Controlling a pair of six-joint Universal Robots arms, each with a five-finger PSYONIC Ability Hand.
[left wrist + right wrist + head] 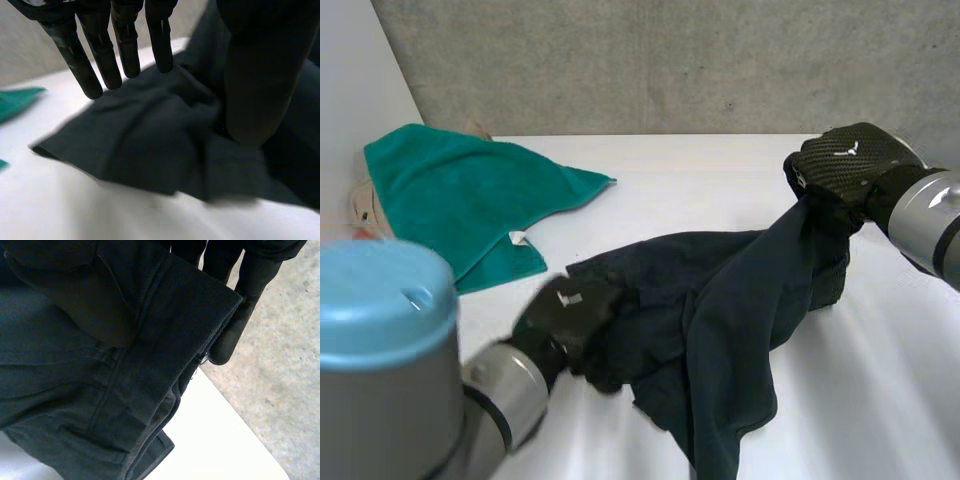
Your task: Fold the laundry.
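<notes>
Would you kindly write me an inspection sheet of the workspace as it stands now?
Surface: white table, with laundry lying on it.
Job's things: dark garment crumpled mid-table, one end lifted; green towel loosely folded at the far left.
Clutter: pale item peeking from under the towel, too hidden to identify.
Hands: left hand open, straight fingers moving above the garment's left part; right hand shut on the garment's raised end.
Cables: nothing seen.
Surroundings: grey concrete wall behind the table.
</notes>
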